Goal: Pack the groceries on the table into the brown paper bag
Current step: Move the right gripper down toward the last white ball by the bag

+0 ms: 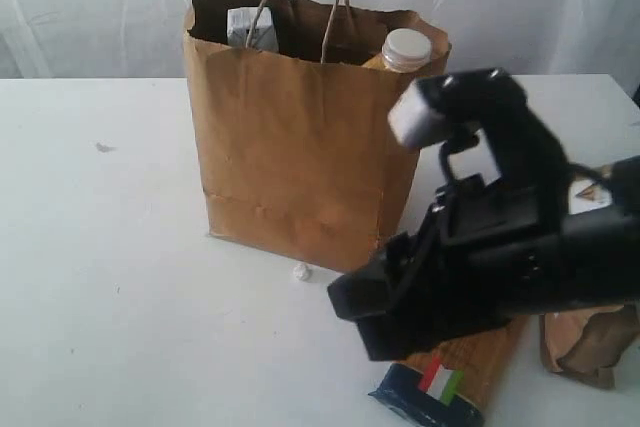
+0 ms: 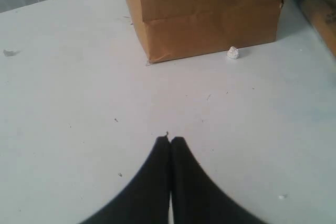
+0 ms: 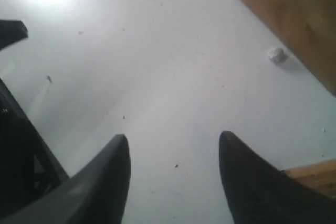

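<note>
The right claw (image 3: 175,139) hangs over bare counter (image 1: 100,277) with its 2 fingers (image 3: 113,171) about half open and nothing between them. It is out in front of the paper bag (image 1: 300,147), toward the bag's front right corner. In the exterior view its bulky black arm (image 1: 500,247) crosses in front of the low part of that corner. The left claw (image 2: 170,141) is pressed together, tips touching and empty. It is low over the counter and well out in front of the bag, nearer the front left corner.

The bag stands upright and open on the counter. Inside, a white-capped bottle (image 1: 405,49) with yellow contents pokes up at the bag's right end, and a white-and-blue carton (image 1: 250,29) shows at its left end (only the tops of these 2 can be seen). A small white crumb (image 1: 301,271) lies on the counter just in front of the bag's base, touching nothing.

Outside the bag, a mostly tan spaghetti pack (image 1: 430,394) lies flat on the counter in front of the bag and to its right, partly hidden under the arm. A crumpled brown pouch (image 1: 590,342) lies farther to the bag's right, near the pack.
</note>
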Robot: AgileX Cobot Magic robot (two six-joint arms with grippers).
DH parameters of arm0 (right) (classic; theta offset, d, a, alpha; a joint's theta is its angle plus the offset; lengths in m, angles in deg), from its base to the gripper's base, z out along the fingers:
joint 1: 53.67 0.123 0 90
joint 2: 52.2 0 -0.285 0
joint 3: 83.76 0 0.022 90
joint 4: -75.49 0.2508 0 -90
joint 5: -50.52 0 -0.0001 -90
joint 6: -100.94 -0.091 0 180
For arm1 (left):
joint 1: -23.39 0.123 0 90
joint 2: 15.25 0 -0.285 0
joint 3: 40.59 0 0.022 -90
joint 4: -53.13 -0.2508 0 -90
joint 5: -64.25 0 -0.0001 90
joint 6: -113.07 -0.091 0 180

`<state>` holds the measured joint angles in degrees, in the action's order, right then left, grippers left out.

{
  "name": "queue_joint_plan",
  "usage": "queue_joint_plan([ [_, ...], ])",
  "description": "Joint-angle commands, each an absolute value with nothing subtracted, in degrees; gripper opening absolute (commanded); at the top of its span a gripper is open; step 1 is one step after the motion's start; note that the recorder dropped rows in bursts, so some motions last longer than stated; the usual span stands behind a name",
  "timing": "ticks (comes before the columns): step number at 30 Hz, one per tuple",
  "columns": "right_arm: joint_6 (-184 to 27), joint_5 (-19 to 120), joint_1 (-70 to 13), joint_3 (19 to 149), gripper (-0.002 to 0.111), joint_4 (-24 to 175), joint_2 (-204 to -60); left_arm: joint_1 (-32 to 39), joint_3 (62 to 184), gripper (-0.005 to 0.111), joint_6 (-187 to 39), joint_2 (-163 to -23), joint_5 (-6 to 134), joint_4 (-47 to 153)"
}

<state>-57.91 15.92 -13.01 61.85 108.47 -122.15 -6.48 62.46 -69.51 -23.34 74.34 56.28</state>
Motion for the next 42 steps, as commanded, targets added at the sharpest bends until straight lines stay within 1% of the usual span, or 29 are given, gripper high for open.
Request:
queue_joint_plan([
  [1,-55.68,20.47,-10.44,60.98,0.048,108.60,-129.44,-6.44,62.19,0.000,-69.72,-23.04,74.54,56.21],
  [6,-55.30,26.66,-8.01,61.13,0.048,108.60,-139.74,-6.44,62.19,0.000,-69.72,-23.04,74.54,56.21],
  [9,-55.30,28.25,-7.96,62.72,0.048,108.60,-145.50,-6.44,62.19,0.000,-69.72,-23.04,74.54,56.21],
  [15,-57.32,31.89,-8.07,69.59,0.048,107.69,-155.32,-6.44,62.19,0.000,-69.72,-23.04,74.54,56.21],
  [18,-60.77,33.08,-8.07,74.09,0.048,103.16,-159.34,-6.44,62.19,0.000,-69.72,-23.04,74.54,56.21],
  [21,-62.65,32.71,-8.07,76.29,0.048,98.54,-161.11,-6.44,62.19,0.000,-69.72,-23.04,74.54,56.21],
  [29,-62.42,32.35,-8.07,77.24,0.048,74.69,-161.27,-6.44,62.19,0.000,-69.72,-23.04,74.54,56.21],
  [32,-56.93,30.06,-8.07,77.24,0.048,68.63,-161.27,-6.44,62.19,0.000,-69.72,-23.04,74.54,56.21],
  [35,-45.99,27.84,-8.58,77.24,0.048,67.68,-161.38,-6.44,62.19,0.000,-69.72,-23.04,74.54,56.21],
  [36,-45.78,27.59,-8.98,77.24,0.048,67.68,-161.52,-6.44,62.19,0.000,-69.72,-23.04,74.54,56.21],
  [38,-52.78,26.93,-10.43,77.67,0.048,69.64,-162.37,-6.44,62.19,0.000,-69.72,-23.04,74.54,56.21],
  [42,-79.82,24.04,-11.68,80.87,0.048,74.76,-164.80,-6.44,62.19,0.000,-69.72,-23.04,74.54,56.21],
])
